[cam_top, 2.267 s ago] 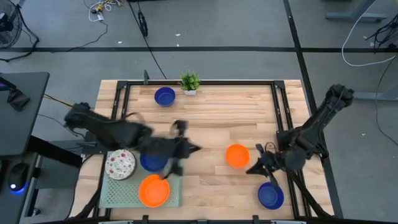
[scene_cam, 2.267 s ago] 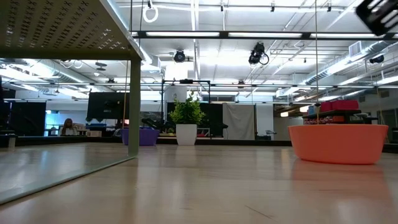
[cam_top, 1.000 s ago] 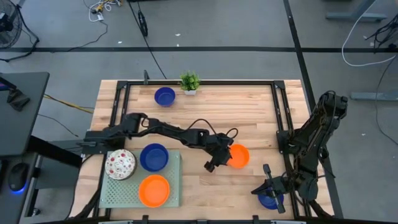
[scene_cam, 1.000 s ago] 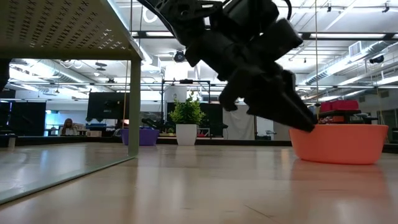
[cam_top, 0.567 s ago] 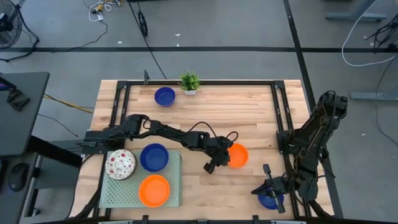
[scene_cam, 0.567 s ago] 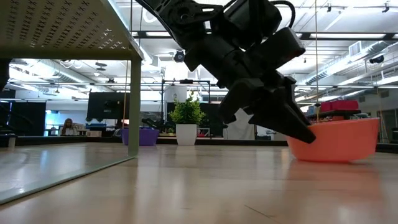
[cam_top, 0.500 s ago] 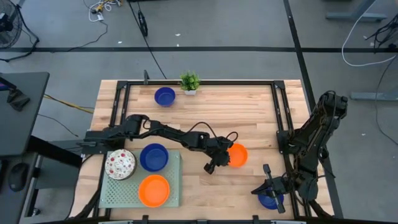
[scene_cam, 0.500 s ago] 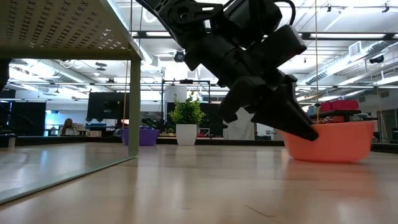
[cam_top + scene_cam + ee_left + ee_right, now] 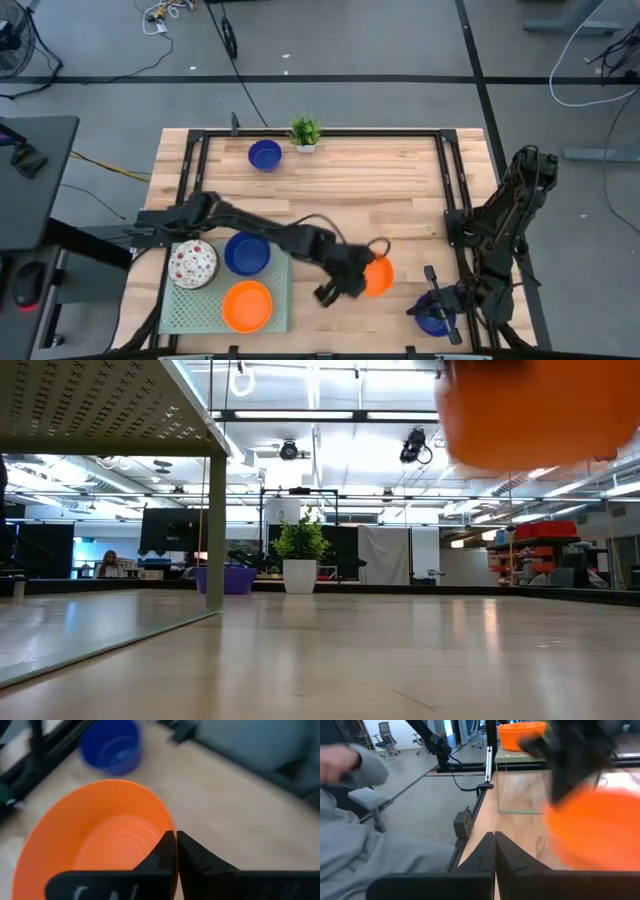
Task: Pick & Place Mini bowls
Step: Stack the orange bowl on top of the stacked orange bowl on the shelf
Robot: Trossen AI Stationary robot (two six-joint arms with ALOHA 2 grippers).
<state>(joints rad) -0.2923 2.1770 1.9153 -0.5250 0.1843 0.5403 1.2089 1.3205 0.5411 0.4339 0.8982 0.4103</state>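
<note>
No readable writing is seen. An orange mini bowl (image 9: pixel 377 276) is held off the surface by its rim — clamped in the left end effector (image 9: pixel 350 282) — toward the near edge; the right end effector (image 9: pixel 433 303) is closed, empty, near the near-right corner.

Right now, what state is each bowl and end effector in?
Orange bowl: rim pinched by left end effector, lifted off the table.
Second orange bowl: on the tray.
Speckled bowl: on the tray's edge.
Right end effector: shut, empty.

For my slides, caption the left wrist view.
Left gripper pinching the rim of an orange bowl, a blue bowl beyond.
</note>
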